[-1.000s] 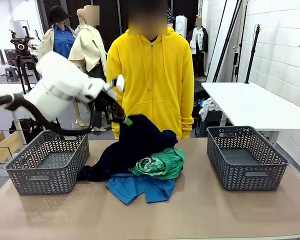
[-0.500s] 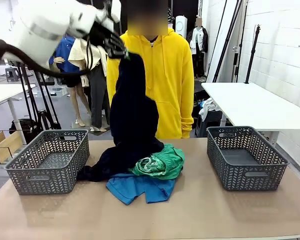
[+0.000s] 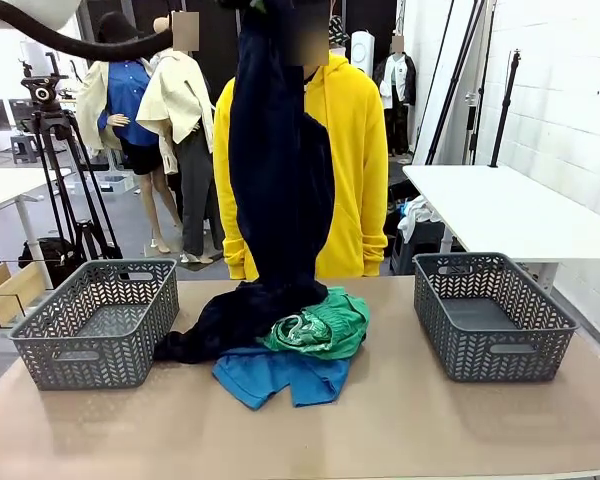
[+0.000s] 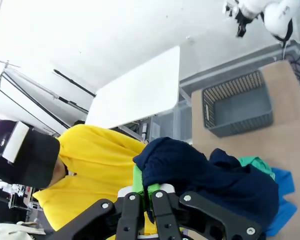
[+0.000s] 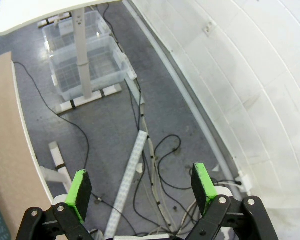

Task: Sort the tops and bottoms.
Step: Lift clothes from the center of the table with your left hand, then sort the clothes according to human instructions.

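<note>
The dark navy garment (image 3: pixel 280 180) hangs in a tall column straight above the green shorts (image 3: pixel 325 325). Its top is pinched tight between the green pads of the left gripper (image 4: pixel 146 187), and its lower end is heaped on the table (image 3: pixel 410 425), touching the shorts on the robot's left. The shorts lie bunched, with the blue shirt (image 3: pixel 280 378) spread beneath them and showing on the robot's near side. One grey basket (image 3: pixel 80 350) stands well apart to the left of the shorts, another (image 3: pixel 490 355) well apart to their right. Behind the shorts, at the far edge, stands a person in a yellow hoodie (image 3: pixel 355 170), partly hidden by the hanging garment. The right gripper (image 5: pixel 142 189) is far from the shorts, off the table, its jaws spread wide and holding nothing, over a grey floor (image 5: pixel 105 115) strewn with cables.
</note>
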Action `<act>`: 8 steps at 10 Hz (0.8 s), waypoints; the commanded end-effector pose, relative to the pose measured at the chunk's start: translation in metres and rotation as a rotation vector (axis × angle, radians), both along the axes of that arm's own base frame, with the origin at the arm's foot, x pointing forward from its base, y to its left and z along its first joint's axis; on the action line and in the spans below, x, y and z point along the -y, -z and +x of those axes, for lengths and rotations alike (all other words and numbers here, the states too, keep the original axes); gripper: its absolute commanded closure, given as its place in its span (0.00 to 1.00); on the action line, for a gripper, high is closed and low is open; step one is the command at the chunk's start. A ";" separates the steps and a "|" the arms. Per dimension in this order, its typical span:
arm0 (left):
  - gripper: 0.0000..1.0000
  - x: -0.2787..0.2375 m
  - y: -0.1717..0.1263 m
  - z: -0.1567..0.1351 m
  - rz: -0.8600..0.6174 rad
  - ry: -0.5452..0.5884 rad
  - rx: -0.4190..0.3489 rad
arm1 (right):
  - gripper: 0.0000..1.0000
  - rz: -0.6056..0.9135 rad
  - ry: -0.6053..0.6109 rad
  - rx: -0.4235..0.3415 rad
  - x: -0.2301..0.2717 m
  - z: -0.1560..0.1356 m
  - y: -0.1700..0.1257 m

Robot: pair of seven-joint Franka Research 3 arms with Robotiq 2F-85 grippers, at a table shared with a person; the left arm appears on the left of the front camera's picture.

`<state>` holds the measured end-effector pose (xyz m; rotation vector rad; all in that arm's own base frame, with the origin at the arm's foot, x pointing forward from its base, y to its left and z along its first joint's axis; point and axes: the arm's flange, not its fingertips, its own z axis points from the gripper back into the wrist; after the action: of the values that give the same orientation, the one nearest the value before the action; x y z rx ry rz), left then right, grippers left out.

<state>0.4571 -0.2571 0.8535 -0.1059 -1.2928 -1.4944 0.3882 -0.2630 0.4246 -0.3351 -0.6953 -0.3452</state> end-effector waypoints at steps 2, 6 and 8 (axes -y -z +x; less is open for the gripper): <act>1.00 0.013 -0.036 -0.033 -0.064 0.001 -0.004 | 0.00 -0.003 -0.006 -0.011 0.001 -0.001 0.000; 1.00 0.003 -0.042 -0.060 -0.071 -0.031 0.001 | 0.00 -0.003 -0.006 -0.011 0.001 -0.001 0.000; 1.00 0.014 -0.042 -0.053 -0.071 0.016 0.016 | 0.00 -0.003 -0.006 -0.011 0.001 -0.001 0.000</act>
<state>0.4035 -0.2692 0.8936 -0.1482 -1.3555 -1.4633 0.3882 -0.2630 0.4245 -0.3351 -0.6952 -0.3453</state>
